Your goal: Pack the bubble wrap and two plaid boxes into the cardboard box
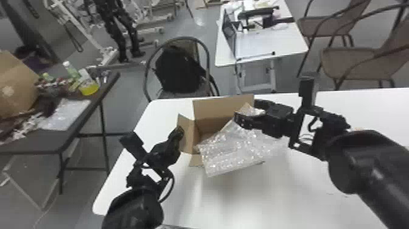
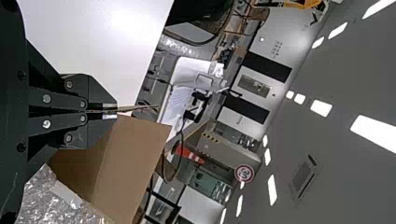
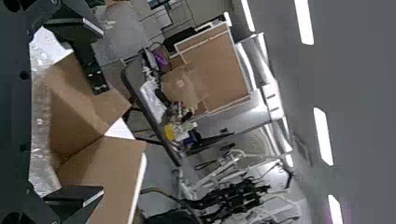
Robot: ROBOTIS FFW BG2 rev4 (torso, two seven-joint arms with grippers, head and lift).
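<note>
Here's the white table (image 1: 304,195) up front, and right behind it a black backpack (image 1: 179,70) sits on a chair (image 1: 147,71)! Over to the left, a dark table (image 1: 36,144) carries a big carton (image 1: 15,82) and a yellow tub (image 1: 89,89). Farther back stands a white desk (image 1: 261,45), brown chairs (image 1: 350,62) to its right. And the left wrist view has an orange cone (image 2: 190,153), a round sign (image 2: 244,173) and ceiling lights (image 2: 322,108)!

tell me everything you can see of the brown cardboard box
The matte brown cardboard box stands open on the white table, its far flap raised. The robot's left pincer is shut on its raised left flap. Clear, shiny bubble wrap slants over its right and near sides, hiding part of the interior.
</note>
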